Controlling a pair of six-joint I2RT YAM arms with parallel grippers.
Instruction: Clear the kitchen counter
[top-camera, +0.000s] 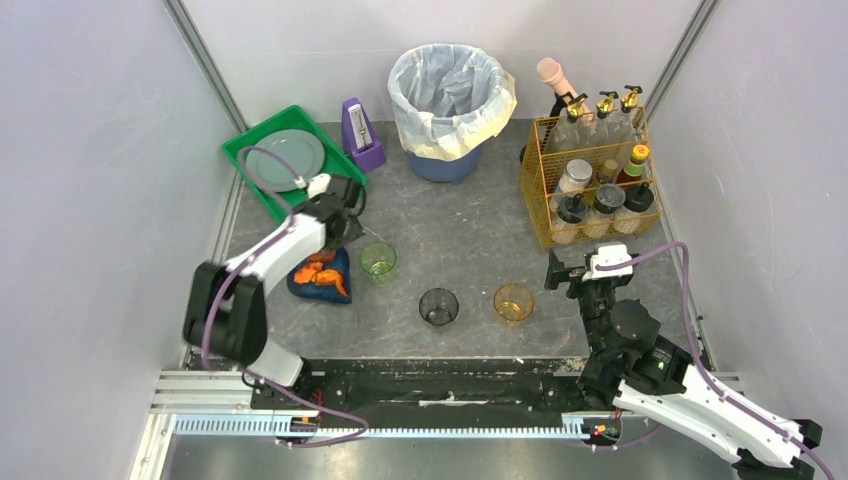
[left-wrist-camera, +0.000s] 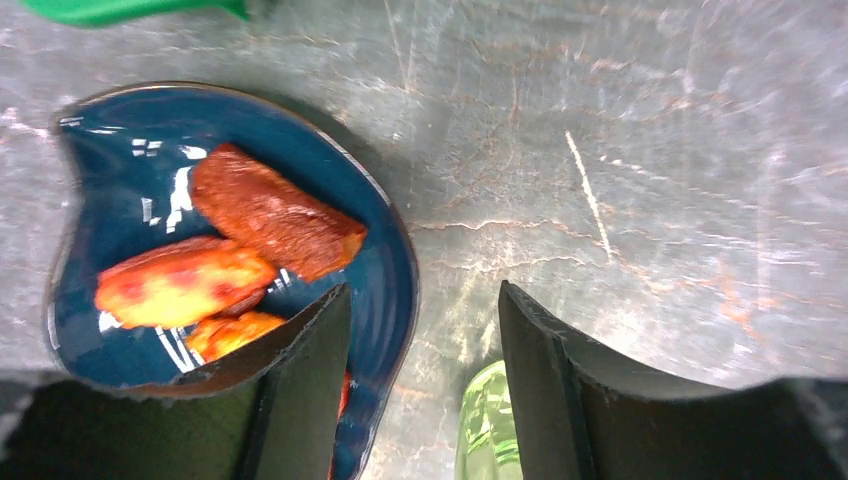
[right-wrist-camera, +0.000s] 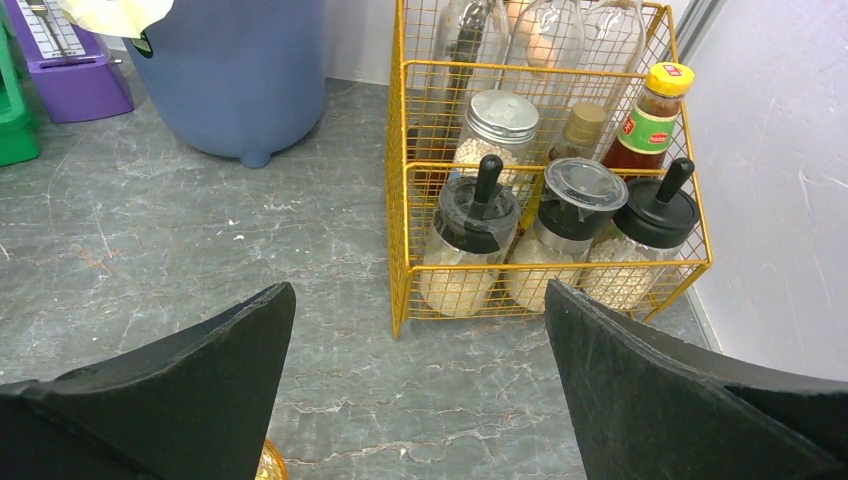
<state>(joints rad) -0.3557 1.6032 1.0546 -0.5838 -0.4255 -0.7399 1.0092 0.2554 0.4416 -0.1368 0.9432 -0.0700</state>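
Nearest, toward the front of the dark marbled kitchen counter (top-camera: 460, 240), a smoky cup (top-camera: 438, 306) and an amber cup (top-camera: 513, 302) stood apart. The right gripper (right-wrist-camera: 418, 290) hung near the amber one, jaws spread wide and empty. Further in, the left gripper (left-wrist-camera: 422, 288) was released, fingers parted and gripping nothing, over the rim of a blue dish (left-wrist-camera: 120, 180) of orange food. A green cup (top-camera: 378, 261) stood just beside the dish. At the back sat a green tray (top-camera: 250, 150) bearing a grey plate (top-camera: 285, 158), a purple metronome (top-camera: 362, 135), a lined bin (top-camera: 450, 100) and a yellow wire basket (top-camera: 540, 200) of jars.

Kitchen counter (top-camera: 455, 235) lies open between bin (top-camera: 448, 100) and cups (top-camera: 438, 306); wire basket (top-camera: 590, 185) flanks right.
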